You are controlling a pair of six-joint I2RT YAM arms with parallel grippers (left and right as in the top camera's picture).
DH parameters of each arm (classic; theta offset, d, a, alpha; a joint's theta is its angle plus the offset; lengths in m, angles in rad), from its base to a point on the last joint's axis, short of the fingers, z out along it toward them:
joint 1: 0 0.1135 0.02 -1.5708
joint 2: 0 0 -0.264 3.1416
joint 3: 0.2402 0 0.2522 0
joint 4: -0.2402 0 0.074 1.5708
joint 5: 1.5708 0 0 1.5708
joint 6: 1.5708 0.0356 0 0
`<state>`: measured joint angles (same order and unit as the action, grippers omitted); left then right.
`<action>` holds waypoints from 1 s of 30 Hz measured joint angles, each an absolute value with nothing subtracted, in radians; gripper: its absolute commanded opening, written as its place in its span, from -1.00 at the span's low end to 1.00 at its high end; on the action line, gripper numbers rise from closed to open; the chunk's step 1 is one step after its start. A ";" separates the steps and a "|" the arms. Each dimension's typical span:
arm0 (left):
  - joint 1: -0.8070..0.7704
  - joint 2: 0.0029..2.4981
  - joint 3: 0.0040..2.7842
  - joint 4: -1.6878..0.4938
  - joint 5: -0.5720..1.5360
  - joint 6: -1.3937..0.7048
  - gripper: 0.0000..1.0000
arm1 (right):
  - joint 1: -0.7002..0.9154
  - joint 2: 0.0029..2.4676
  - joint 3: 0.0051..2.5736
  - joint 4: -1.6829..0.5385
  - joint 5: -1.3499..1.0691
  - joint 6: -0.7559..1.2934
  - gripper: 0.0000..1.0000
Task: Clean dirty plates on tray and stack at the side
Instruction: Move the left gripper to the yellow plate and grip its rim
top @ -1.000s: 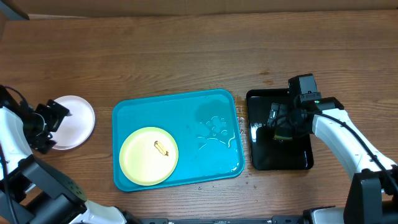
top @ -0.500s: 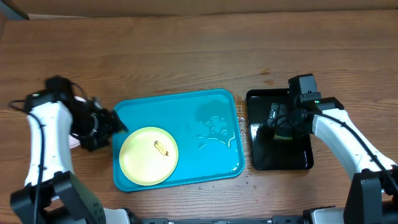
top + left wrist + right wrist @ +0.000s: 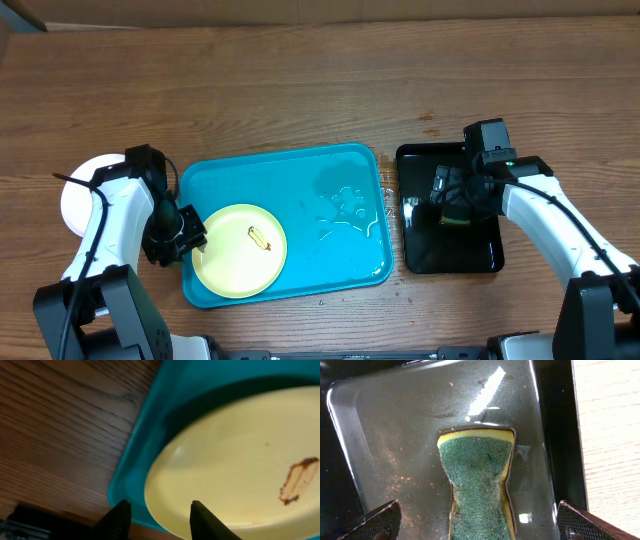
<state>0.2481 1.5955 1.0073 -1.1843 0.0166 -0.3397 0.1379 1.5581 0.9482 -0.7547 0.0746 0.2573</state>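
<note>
One white plate: sitting far left on the worktop, seemingly cleaned and set aside.
Left claw: straddling the yellow plate rim, jaws apart, not clamping.
Yellow plate: lying in the turquoise tray, carrying a brown smear; cleaning pending.
Right claw: hanging wide open over the sponge in the black tray.

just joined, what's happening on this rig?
Left hand is at the left rim of the yellow-green plate on the turquoise tray, fingers straddling its edge but not visibly clamped; the plate carries a brown smear. Right hand hangs open over the sponge in the black tray. A white plate sits on the table to the left, partly hidden by the left arm.
</note>
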 measured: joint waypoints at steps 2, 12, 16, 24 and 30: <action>0.249 1.596 1.007 -1.177 -0.024 -0.364 -0.27 | 0.138 1.558 0.948 -0.755 0.074 0.258 1.00; 0.248 1.596 0.935 -1.113 -0.075 -0.394 -0.37 | 0.138 1.558 0.948 -0.755 0.074 0.257 1.00; 0.248 1.596 0.870 -1.076 -0.037 -0.387 -0.39 | 0.138 1.558 0.948 -0.756 0.074 0.258 1.00; 0.248 1.596 0.844 -1.050 0.014 -0.364 -0.78 | 0.138 1.558 0.948 -0.755 0.075 0.258 1.00; 0.248 1.596 0.828 -1.023 0.025 -0.363 -0.81 | 0.138 1.558 0.948 -0.755 0.074 0.258 1.00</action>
